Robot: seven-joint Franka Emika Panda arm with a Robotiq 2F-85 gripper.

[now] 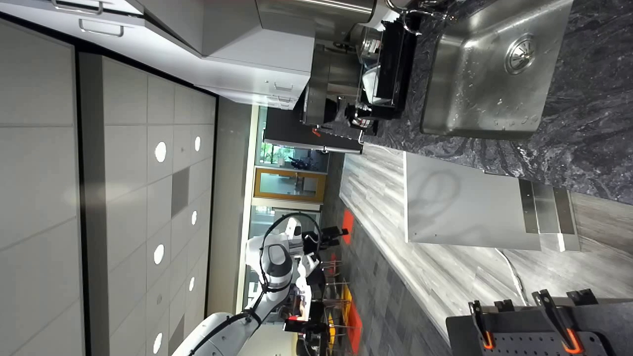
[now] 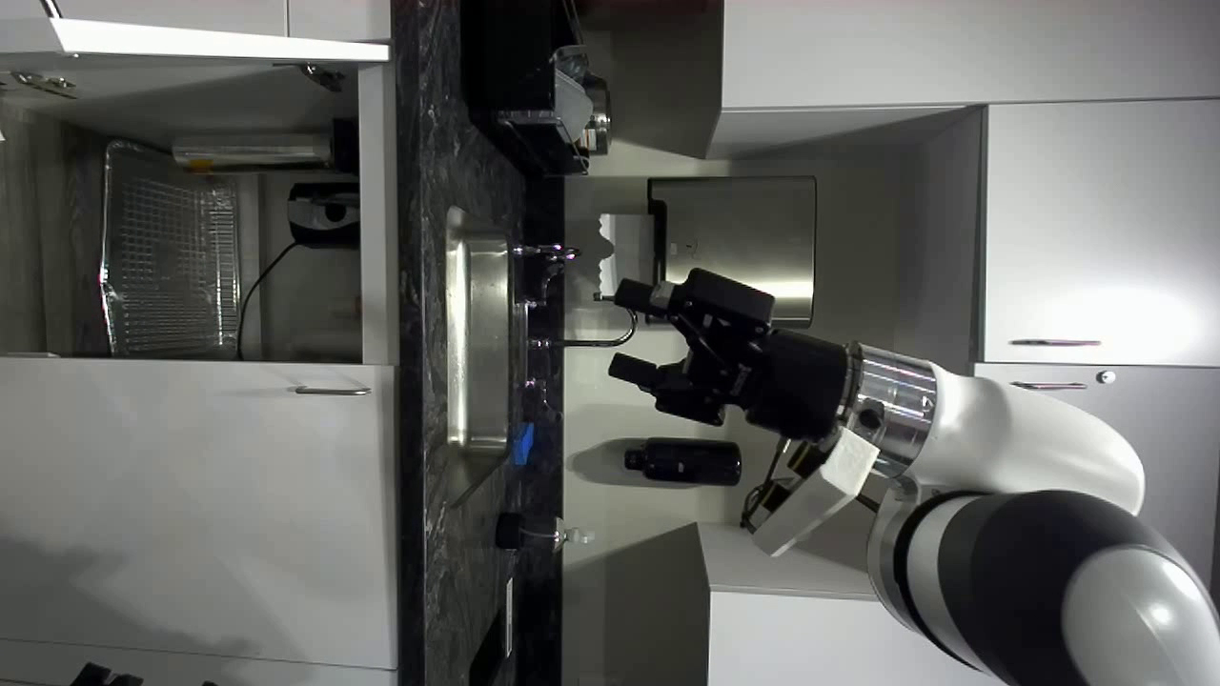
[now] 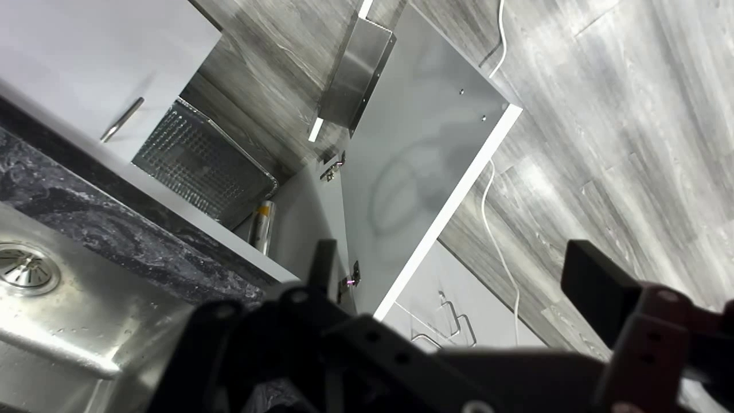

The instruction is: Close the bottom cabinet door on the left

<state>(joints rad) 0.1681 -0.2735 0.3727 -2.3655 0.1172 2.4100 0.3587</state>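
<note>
The bottom cabinet door stands open below the counter, its pale grey inner face showing. In an exterior view it appears almost edge-on as a bright white strip. In the wrist view its inner face shows hinges, screws and a steel bracket, with a cable-shaped shadow. My gripper is open and empty, high above the counter in front of the wall near the faucet. It also shows in an exterior view, and in the wrist view its spread fingers appear around the view of the door's edge, apart from it.
The open cabinet holds a foil tray and a cylinder. A closed door with a handle sits beside it. The dark countertop holds a steel sink and a black rack. A white cable lies on the floor.
</note>
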